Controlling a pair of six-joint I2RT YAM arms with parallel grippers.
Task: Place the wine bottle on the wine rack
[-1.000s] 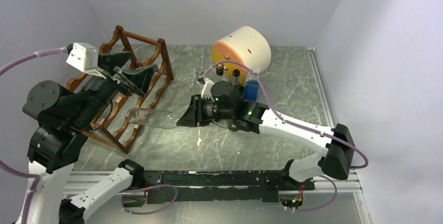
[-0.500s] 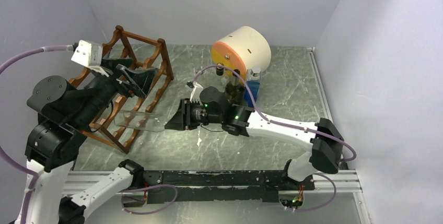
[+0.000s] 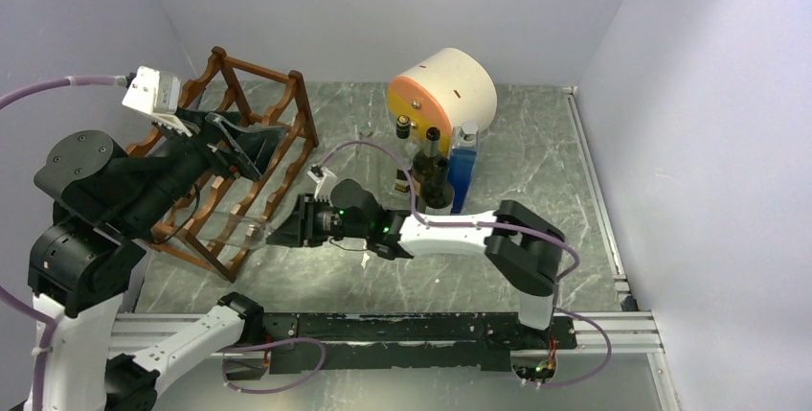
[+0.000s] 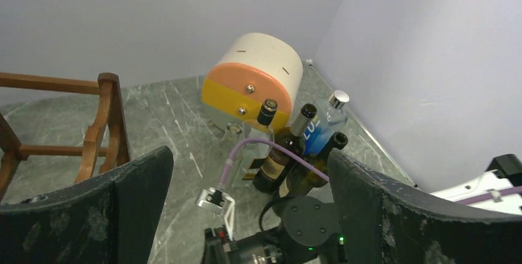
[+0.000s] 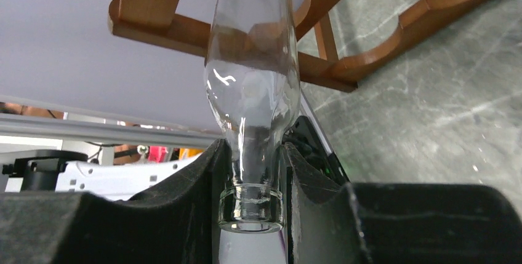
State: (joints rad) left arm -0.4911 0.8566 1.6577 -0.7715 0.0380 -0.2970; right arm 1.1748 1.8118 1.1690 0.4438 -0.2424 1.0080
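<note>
The bottle (image 5: pixel 252 79) is lying level, its body poking into the rack (image 5: pixel 148 5) at a lower tier, apparently not seated yet. The right gripper (image 5: pixel 252 178) is clamping its neck. The left gripper (image 4: pixel 246 215) is hovering wide open and empty above the rack. Seating and releasing are remaining.

— What encloses the scene?
— Plain pale lilac walls: a back wall (image 3: pixel 383 9), a left wall (image 3: pixel 67 18) and a right wall (image 3: pixel 709 143).
— And below?
— A grey-green marbled surface (image 3: pixel 546 152), evenly lit, with a metal rail (image 3: pixel 627 341) along its near edge.
</note>
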